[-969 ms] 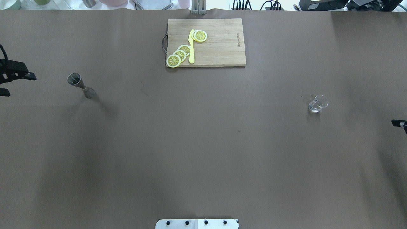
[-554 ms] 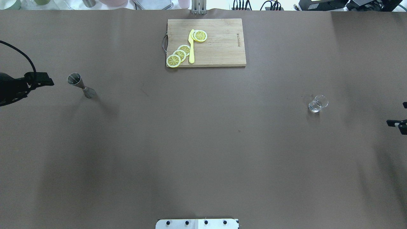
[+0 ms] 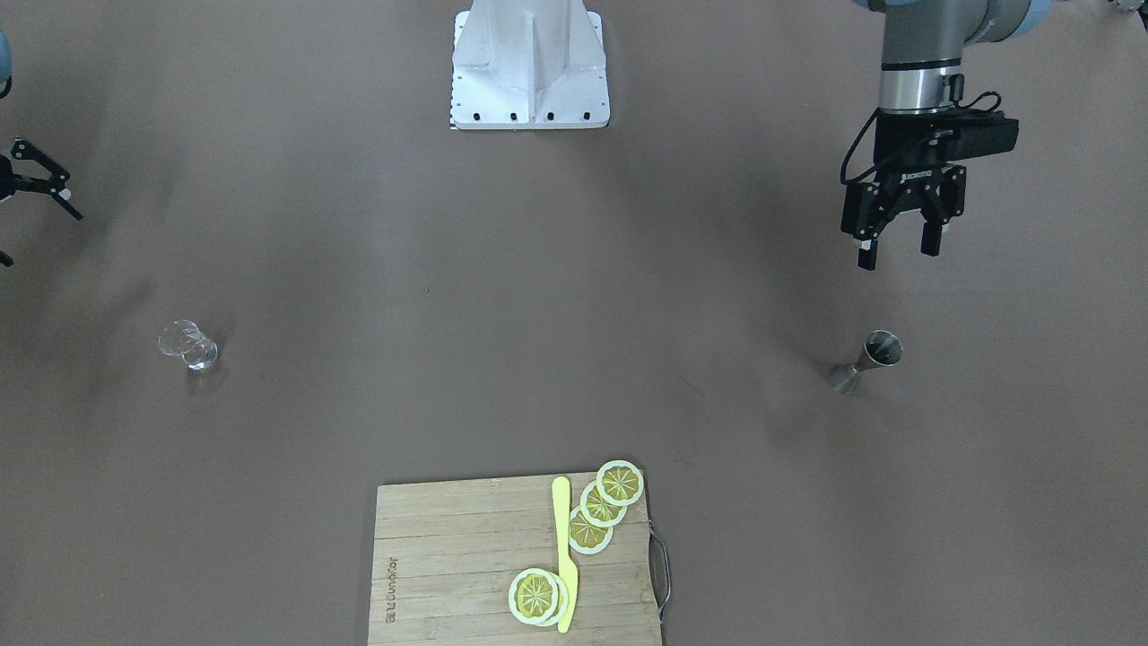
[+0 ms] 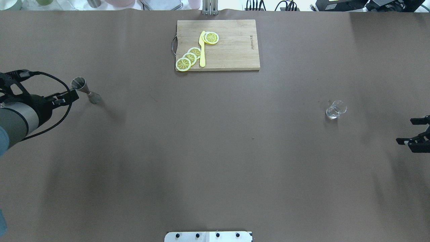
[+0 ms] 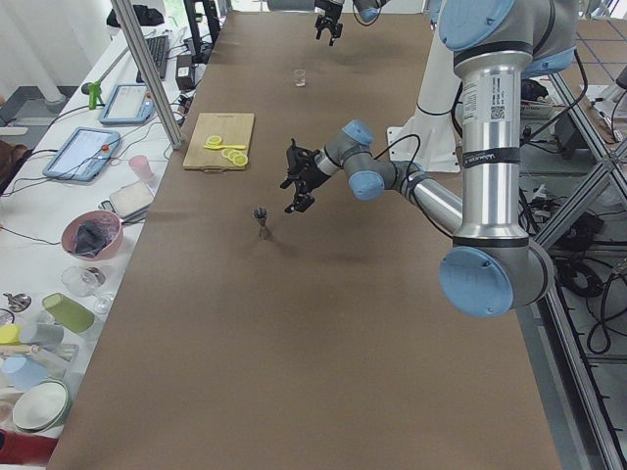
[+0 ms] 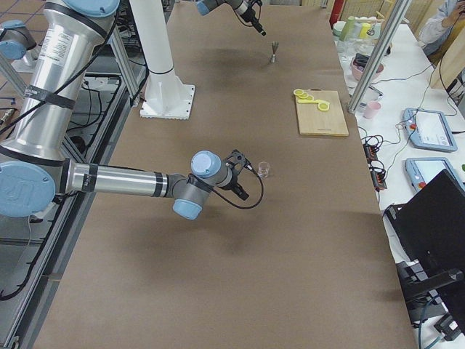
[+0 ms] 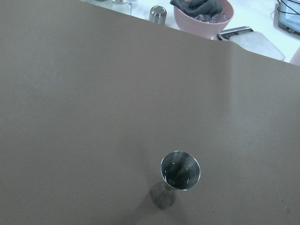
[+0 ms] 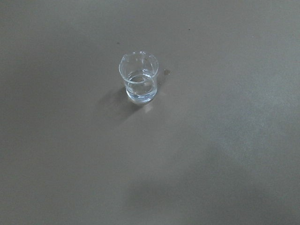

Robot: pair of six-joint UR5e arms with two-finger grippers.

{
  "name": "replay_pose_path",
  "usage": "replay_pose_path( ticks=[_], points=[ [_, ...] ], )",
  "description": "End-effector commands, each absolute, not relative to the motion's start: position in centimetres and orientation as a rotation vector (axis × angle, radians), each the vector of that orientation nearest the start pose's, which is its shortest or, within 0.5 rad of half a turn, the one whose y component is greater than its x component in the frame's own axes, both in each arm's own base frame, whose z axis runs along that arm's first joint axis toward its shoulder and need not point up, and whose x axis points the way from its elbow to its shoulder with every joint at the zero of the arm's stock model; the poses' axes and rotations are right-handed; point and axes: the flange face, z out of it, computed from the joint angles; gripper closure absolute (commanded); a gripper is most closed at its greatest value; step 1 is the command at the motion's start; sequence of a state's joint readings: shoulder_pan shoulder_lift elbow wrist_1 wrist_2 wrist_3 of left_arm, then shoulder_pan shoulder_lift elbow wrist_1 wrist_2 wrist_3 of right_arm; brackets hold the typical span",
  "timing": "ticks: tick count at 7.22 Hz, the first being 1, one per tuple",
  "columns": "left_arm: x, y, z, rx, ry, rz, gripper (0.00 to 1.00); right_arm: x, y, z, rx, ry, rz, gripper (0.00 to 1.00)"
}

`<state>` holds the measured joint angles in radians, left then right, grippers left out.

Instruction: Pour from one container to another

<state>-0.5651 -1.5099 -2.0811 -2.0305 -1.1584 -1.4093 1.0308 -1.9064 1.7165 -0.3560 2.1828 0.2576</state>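
Note:
A steel jigger point(image 4: 84, 88) stands upright at the table's left, also seen from above in the left wrist view point(image 7: 180, 171). My left gripper point(image 4: 69, 95) hovers just left of it, open and empty; the front view shows the left gripper's point(image 3: 899, 249) fingers spread, apart from the jigger point(image 3: 868, 357). A small clear glass point(image 4: 336, 109) with a little clear liquid stands at the right, and the glass point(image 8: 138, 77) is plain in the right wrist view. My right gripper point(image 4: 410, 131) is open near the right edge, well clear of the glass.
A wooden cutting board point(image 4: 231, 47) with lemon slices point(image 4: 189, 57) and a yellow knife point(image 4: 202, 50) lies at the far middle. Bowls and cups sit beyond the far edge. The robot base point(image 3: 531, 67) stands at the near middle.
My left arm has swung in from the left edge toward the jigger. The right gripper has come further into view from the right edge. Jigger and glass have not moved.

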Motion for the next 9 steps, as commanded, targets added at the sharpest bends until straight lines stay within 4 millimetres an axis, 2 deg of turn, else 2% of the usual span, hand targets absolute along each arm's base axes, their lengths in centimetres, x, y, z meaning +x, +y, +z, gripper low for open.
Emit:
replay_pose_path(
  ticks=[1, 2, 3, 4, 5, 7, 9],
  points=[
    [32.4, -41.0, 39.5, 0.838, 0.634, -0.608, 0.03, -12.4, -36.4, 59.2, 0.867, -0.770, -0.744, 0.00],
    [33.0, -41.1, 39.6, 0.915, 0.583, -0.627, 0.03, -12.8, -37.4, 58.1, 0.931, -0.758, -0.762, 0.00],
    [35.1, -41.4, 39.8, 0.949, 0.560, -0.624, 0.03, -13.2, -38.0, 57.2, 0.982, -0.765, -0.773, 0.00],
    [36.6, -41.9, 40.4, 0.949, 0.546, -0.619, 0.03, -12.9, -37.9, 58.0, 1.015, -0.752, -0.760, 0.00],
    [36.9, -42.0, 41.0, 0.933, 0.566, -0.668, 0.03, -12.9, -38.0, 58.4, 1.004, -0.757, -0.718, 0.00],
    [37.3, -41.1, 41.7, 0.888, 0.629, -0.776, 0.03, -13.3, -38.5, 57.7, 0.942, -0.855, -0.550, 0.00],
    [39.3, -39.1, 43.4, 0.873, 0.576, -0.737, 0.03, -14.0, -39.3, 58.5, 0.894, -0.920, -0.446, 0.00]
  ],
)
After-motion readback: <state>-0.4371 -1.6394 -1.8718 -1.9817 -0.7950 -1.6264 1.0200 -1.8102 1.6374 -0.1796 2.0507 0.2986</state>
